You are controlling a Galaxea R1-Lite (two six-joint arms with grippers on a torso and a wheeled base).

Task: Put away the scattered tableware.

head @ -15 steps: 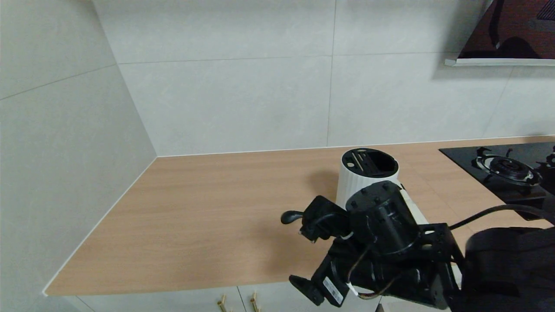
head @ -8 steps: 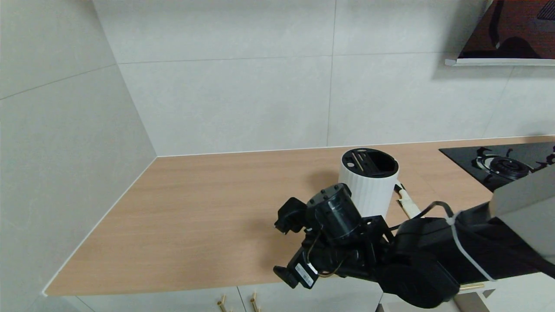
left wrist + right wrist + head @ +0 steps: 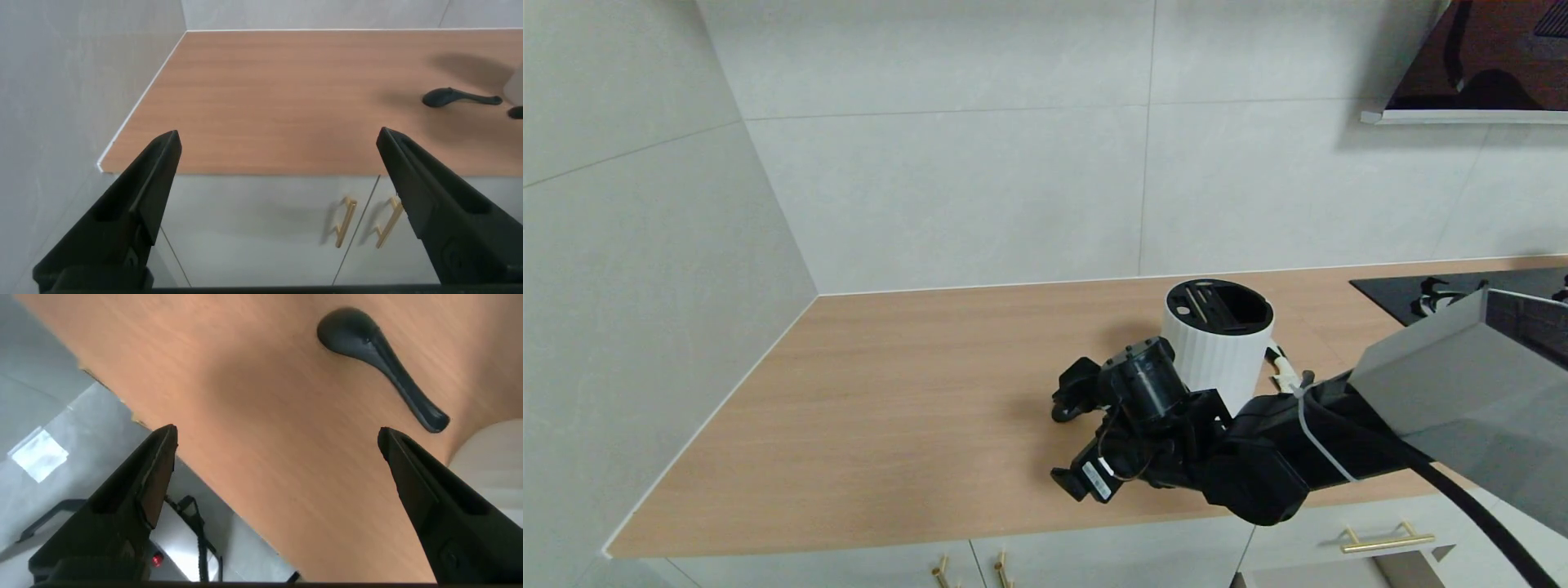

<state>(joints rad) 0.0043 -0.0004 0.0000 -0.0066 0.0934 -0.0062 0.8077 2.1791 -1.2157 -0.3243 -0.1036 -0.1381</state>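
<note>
— What's around you?
— Pale grey tiled walls (image 3: 947, 196) meet in a corner on my left. A wooden counter (image 3: 890, 408) runs before me, white cabinets (image 3: 261, 233) with brass handles (image 3: 346, 222) beneath, a black hob (image 3: 1388, 292) and hood (image 3: 1486, 57) on my right.

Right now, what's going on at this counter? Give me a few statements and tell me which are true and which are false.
1. The black spoon lies flat on the wooden counter. True.
2. The right gripper is shut on the spoon. False: it is open above the counter, and the spoon lies free.
3. The white holder stands upright on the counter. True.
4. The left gripper holds a fork. False: it is open and empty, near the counter's front edge.
</note>
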